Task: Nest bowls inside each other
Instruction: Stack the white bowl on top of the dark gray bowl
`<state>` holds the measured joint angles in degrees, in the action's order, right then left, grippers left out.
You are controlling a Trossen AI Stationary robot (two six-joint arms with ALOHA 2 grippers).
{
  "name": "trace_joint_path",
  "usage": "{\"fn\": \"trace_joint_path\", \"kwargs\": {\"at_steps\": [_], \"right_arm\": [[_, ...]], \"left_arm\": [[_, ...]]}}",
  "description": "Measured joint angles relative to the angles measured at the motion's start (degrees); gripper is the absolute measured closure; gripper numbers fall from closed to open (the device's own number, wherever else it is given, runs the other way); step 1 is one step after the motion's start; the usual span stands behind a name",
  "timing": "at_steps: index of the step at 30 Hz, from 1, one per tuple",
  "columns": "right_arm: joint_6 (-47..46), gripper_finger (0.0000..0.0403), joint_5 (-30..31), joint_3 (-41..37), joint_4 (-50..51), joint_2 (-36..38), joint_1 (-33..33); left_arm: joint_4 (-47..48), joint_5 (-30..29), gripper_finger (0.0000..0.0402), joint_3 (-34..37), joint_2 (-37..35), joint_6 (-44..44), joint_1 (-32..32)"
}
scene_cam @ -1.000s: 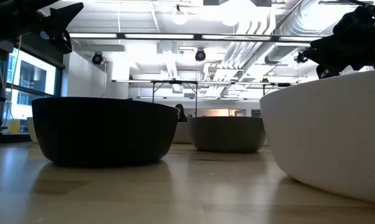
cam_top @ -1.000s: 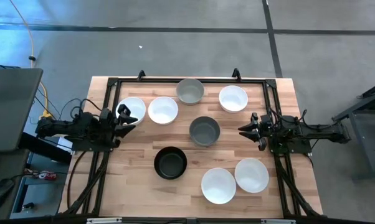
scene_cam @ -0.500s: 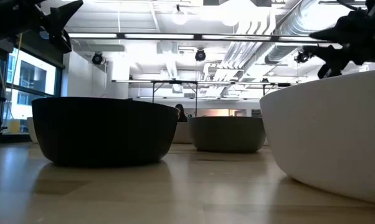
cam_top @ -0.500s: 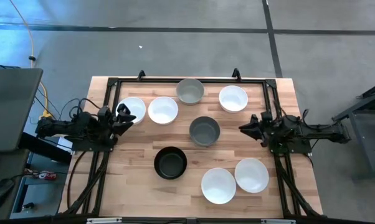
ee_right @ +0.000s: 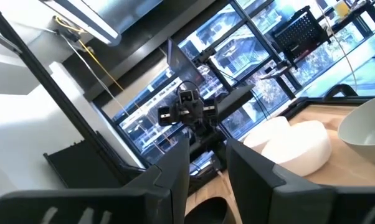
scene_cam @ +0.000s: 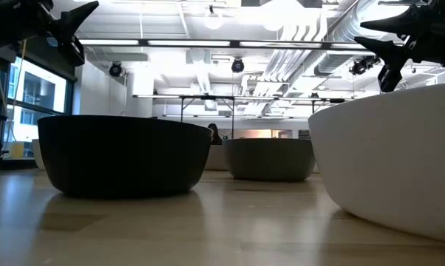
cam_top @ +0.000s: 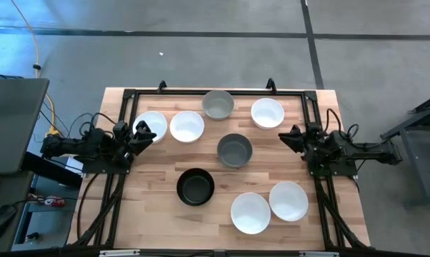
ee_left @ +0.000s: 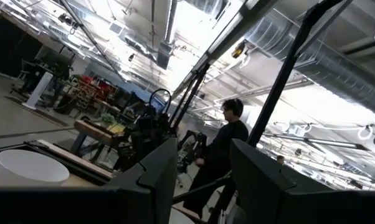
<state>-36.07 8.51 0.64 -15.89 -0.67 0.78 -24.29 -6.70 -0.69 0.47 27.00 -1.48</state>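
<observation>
Jaws spread on both the left gripper (cam_top: 145, 133) and right gripper (cam_top: 288, 135), holding nothing. We count eight bowls: five white (cam_top: 187, 126), two grey (cam_top: 234, 150), one black (cam_top: 196, 186).

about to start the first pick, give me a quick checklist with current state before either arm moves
1. Bowls all separate, none nested yet: ok, eight show in the high view.
2. Left gripper open and empty: ok, at the leftmost white bowl.
3. Right gripper open and empty: ok, raised below the far right white bowl.
4. Black bowl and dark grey bowl upright: ok.
5. Eighth bowl located: ok, on the table.
</observation>
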Motion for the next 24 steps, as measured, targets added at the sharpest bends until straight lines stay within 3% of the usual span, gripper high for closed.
{"fn": "trace_joint_path", "kwargs": {"at_steps": [8, 17, 24], "right_arm": [[-2.52, 0.0306, -3.26, 0.00, 0.15, 0.00, 0.00], [-0.87, 0.0306, -4.74, 0.00, 0.05, 0.00, 0.00], [9.78, 0.0306, -5.04, 5.61, 0.43, -0.53, 0.00]], "left_arm": [[3.99, -0.64, 0.0265, 0.00, 0.00, 3.08, 0.00], [4.76, -3.26, 0.0265, -0.55, 0.00, -0.03, 0.00], [4.48, -3.19, 0.0265, -2.69, 1.86, -1.64, 0.00]]}}
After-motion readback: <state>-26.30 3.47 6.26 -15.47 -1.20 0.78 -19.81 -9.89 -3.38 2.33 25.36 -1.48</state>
